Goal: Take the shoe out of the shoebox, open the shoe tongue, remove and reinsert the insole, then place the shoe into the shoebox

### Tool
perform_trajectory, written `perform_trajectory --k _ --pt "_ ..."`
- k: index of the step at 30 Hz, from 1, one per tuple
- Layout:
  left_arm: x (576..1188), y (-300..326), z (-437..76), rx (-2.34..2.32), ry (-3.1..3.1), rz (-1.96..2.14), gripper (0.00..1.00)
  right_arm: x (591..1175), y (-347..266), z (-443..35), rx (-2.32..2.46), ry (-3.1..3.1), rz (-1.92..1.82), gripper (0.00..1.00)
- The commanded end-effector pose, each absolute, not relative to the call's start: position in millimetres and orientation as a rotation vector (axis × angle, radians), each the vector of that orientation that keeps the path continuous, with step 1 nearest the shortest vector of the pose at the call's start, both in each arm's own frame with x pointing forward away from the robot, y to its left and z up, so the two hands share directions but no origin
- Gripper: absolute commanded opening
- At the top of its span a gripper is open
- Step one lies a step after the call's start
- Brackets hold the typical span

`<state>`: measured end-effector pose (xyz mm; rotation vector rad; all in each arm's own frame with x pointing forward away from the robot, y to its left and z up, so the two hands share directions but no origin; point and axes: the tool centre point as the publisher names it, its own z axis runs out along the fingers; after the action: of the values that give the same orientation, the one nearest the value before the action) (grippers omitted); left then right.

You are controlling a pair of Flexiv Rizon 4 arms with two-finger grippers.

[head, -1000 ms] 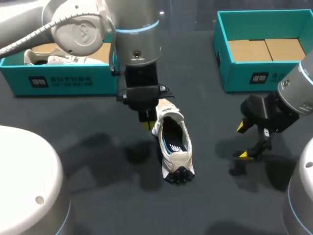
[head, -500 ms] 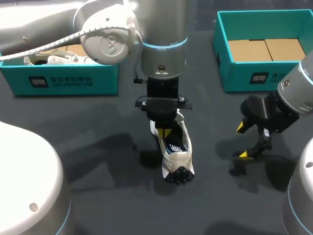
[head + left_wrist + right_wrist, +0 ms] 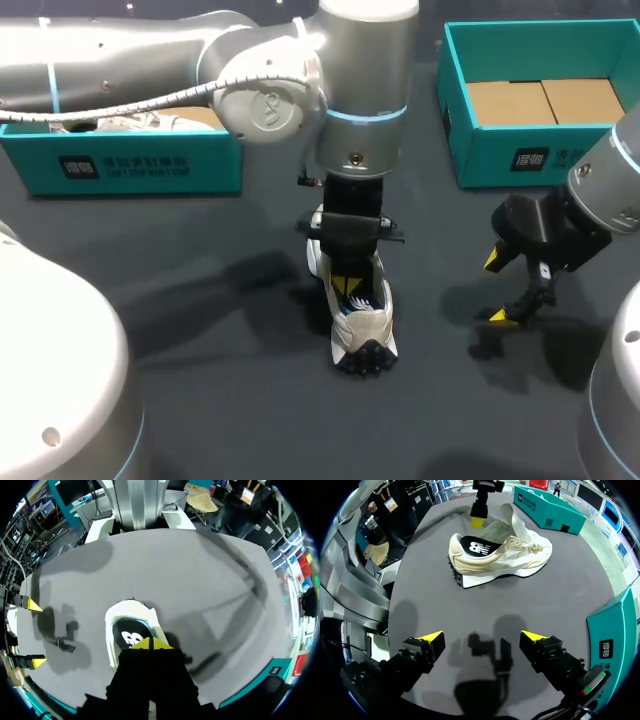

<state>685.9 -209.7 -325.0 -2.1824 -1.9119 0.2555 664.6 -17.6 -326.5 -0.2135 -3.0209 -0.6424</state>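
Observation:
A cream shoe (image 3: 365, 325) lies on the dark table, heel toward the front edge, its dark insole (image 3: 129, 635) showing in the opening. My left gripper (image 3: 348, 285) hangs over that opening, yellow tips pressed together and shut on nothing. The left wrist view shows the tips (image 3: 150, 643) just above the insole. My right gripper (image 3: 505, 290) stands open to the right of the shoe, a little above the table. In the right wrist view its fingers (image 3: 484, 640) are spread wide, and the shoe (image 3: 505, 555) lies ahead on the table with its tongue raised.
A teal shoebox (image 3: 120, 165) at the back left holds another pale shoe. A second teal shoebox (image 3: 540, 150) at the back right has cardboard on its floor. My left arm (image 3: 200, 60) stretches across the left box.
My left arm has swung right, carrying its shut gripper from beside the shoe's tongue to over the shoe's opening. The shoe and the right arm have stayed put.

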Motion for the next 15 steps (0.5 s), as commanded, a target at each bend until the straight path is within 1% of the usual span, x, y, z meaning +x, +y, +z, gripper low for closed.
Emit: perform_trajectory --k 1,15 --pt "686 -217 -337 -2.172 -1.884 0.245 0.00 663 -18 -326 -0.214 -3.024 -0.641 1.00" --pt "675 -207 -359 -2.164 -1.848 0.219 0.00 663 -18 -326 -0.214 -3.024 -0.641 1.00"
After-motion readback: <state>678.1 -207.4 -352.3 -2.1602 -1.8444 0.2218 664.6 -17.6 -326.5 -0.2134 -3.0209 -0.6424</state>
